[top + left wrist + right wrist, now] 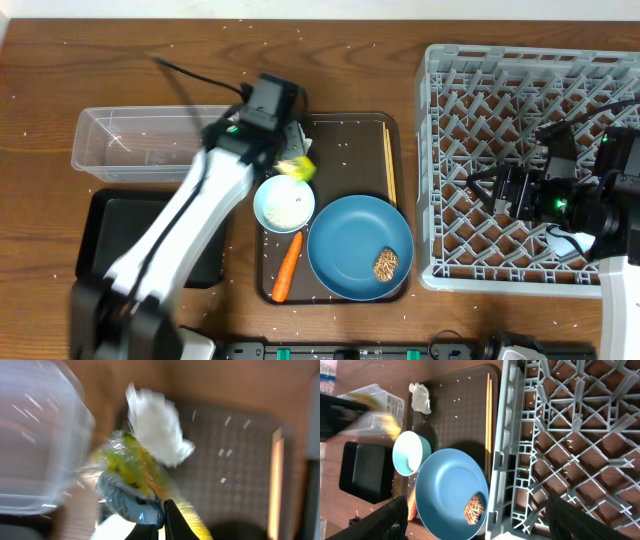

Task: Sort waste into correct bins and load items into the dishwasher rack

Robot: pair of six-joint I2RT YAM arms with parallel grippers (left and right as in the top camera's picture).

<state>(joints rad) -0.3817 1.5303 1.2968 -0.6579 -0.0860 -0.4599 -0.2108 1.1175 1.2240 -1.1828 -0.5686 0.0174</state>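
My left gripper (290,160) (164,507) is shut on the green-and-silver wrapper (297,168) (127,467) and holds it above the brown tray's back left corner, near the clear tub (150,140) (35,450). The crumpled white tissue (155,425) (421,398) lies on the tray below it. The white bowl (284,203), the blue plate (350,240) with the brown lump (386,264), the carrot (288,266) and the chopsticks (389,165) are on the tray. My right gripper (480,188) (485,525) is open and empty over the grey rack (530,80).
The black tray (120,235) lies in front of the clear tub. The brown serving tray (345,135) sits between the bins and the rack. Rice grains are scattered over the tray and table. A pale round thing (570,243) shows in the rack under my right arm.
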